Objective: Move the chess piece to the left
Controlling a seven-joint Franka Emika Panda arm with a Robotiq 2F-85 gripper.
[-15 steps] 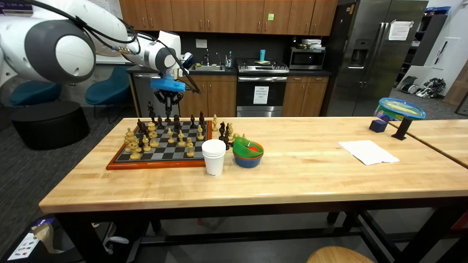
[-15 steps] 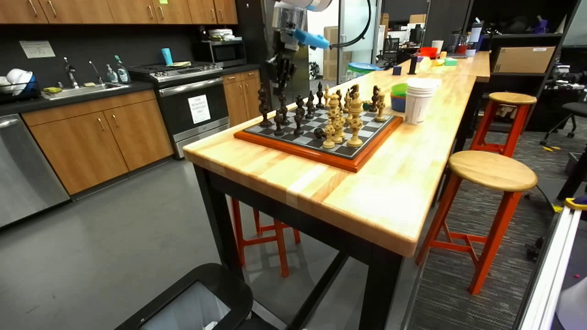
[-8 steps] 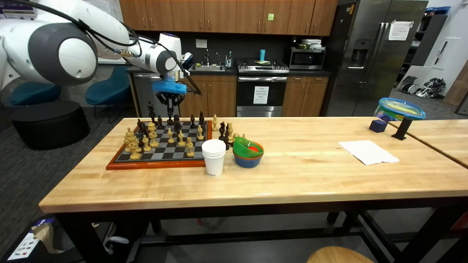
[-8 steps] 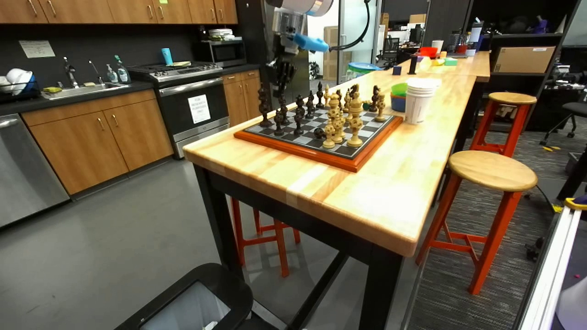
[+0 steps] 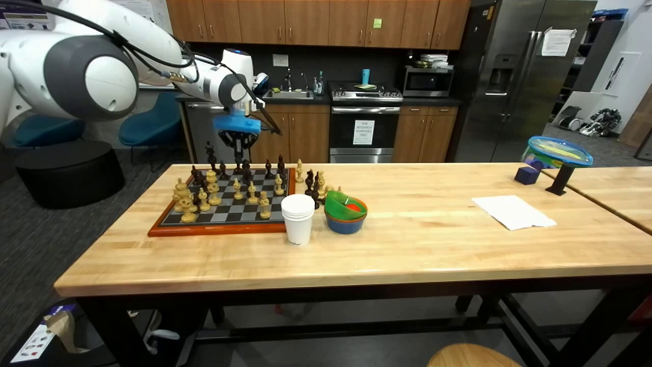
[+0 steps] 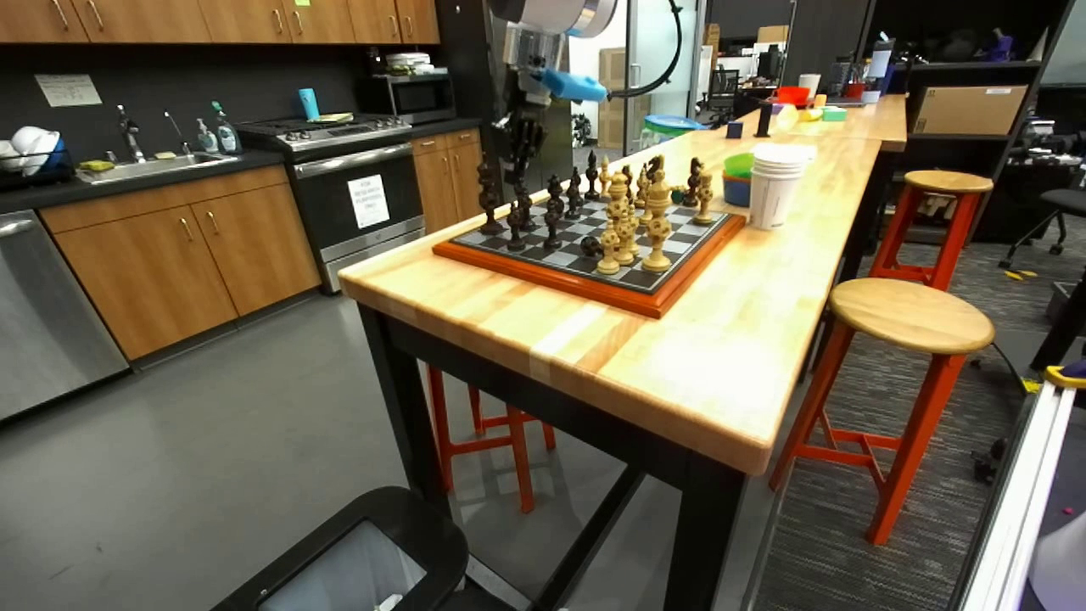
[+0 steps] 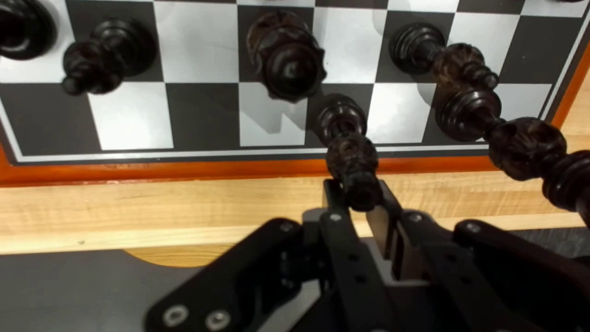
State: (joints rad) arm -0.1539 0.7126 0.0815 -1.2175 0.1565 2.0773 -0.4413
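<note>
Wrist view shows a slim dark chess piece (image 7: 351, 154), apparently the one meant for moving, at the outermost row of the chessboard (image 7: 184, 171). The grasp looks made; how much of the leftward shift is already done, and whether the base rests on its square or sits slightly above, cannot be told. Whether left is as this camera sees it, and so whether the dark square it is now at is the destination, is also unclear, with release still to come. The pincer (image 7: 361, 193) has its fingers (image 7: 392, 203) nearly together, a narrow gap between them filled by the upper part of the piece; it appears to have hold near the head, though the actual contact is hidden. Diagonally inward on that view's left, a stout crowned dark piece (image 7: 294, 69) stands close enough to be brushed by a hasty release. Farther right along the outermost row, a taller dark piece (image 7: 525, 143) stands apart from the fingers. Pale pieces (image 5: 252, 193) stand toward the board's opposite side in an exterior view, and in both exterior views the board sits on a wooden counter (image 5: 407, 255), where stacked white cups (image 5: 298, 219) stand just beside a corner, near a blue bowl (image 5: 345, 227) holding a tilted green bowl (image 5: 337, 208).
</note>
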